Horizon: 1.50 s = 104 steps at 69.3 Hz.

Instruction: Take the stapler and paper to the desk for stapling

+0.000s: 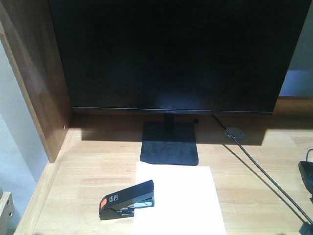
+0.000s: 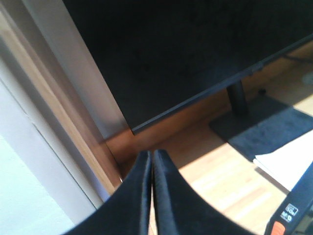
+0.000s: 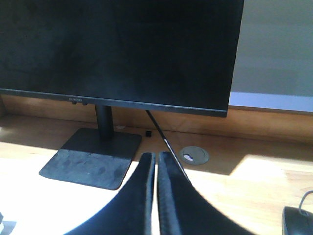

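The black stapler (image 1: 127, 200) with an orange-red patch lies across the left edge of the white paper (image 1: 183, 198) on the desk (image 1: 88, 166), in front of the monitor's base. Its orange end shows at the lower right corner of the left wrist view (image 2: 291, 218), with the paper's corner (image 2: 288, 159) beside it. My left gripper (image 2: 151, 155) is shut and empty, pointing toward the desk's back left corner. My right gripper (image 3: 156, 156) is shut and empty, held above the bright paper (image 3: 58, 205) and the desk (image 3: 254, 191). Neither gripper shows in the front view.
A big black monitor (image 1: 171, 54) on a flat base (image 1: 169, 147) fills the back. A dark wooden side panel (image 1: 34, 73) closes the left. A black cable (image 1: 264, 176) runs from behind the monitor past a grey grommet (image 1: 234, 132) and below a black mouse (image 1: 307, 178) at the right edge.
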Motion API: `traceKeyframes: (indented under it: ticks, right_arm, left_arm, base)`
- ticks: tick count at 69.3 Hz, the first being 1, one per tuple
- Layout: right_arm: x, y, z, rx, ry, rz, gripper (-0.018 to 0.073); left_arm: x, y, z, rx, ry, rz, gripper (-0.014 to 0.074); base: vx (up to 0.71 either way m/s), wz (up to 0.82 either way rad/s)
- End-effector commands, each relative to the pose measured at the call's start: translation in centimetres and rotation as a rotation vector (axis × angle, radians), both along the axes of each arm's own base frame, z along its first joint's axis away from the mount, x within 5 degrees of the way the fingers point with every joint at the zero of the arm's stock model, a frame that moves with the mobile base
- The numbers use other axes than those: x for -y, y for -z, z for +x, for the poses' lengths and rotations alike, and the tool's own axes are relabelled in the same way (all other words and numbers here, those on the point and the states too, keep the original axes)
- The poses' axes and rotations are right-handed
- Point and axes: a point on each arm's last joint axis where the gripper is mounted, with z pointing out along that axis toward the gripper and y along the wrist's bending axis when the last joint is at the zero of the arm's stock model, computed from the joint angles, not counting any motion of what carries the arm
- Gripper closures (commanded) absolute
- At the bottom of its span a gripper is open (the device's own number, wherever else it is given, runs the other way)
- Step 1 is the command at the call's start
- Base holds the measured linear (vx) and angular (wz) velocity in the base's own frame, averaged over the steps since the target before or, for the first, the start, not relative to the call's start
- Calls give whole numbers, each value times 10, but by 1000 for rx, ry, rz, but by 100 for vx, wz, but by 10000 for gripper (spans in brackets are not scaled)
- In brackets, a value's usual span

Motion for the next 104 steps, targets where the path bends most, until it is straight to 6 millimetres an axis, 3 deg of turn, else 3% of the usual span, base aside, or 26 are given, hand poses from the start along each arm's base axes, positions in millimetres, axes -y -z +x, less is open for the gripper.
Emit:
traceKeyframes:
  ticks: [1,13,65,81,95,104]
  right_arm:
    - [2,-6,-2,35,11,-37,564]
    - [2,-6,-2,38,11,-37,564]
    - [2,-6,-2,38,11,-37,564]
    - [2,-6,-2,38,11,-37,564]
    - [2,-6,-2,38,12,-37,564]
    - [2,-6,-2,38,12,-37,564]
  left_arm:
    - [0,-13,-8,106,19,-57,603]
    - [-3,-12,-16,135,18,-65,603]
    - [-3,-12,-16,141,19,-67,603]
    - [-4,-11,-19,58,4,-320,603]
    - [-10,-9,-31,54,-29,-307,603]
    - [-18,3,-40,68,-102,-330,603]
  base:
    - [0,0]
    - [0,0]
    - [0,0]
    - [0,0]
    - [0,0]
    - [0,0]
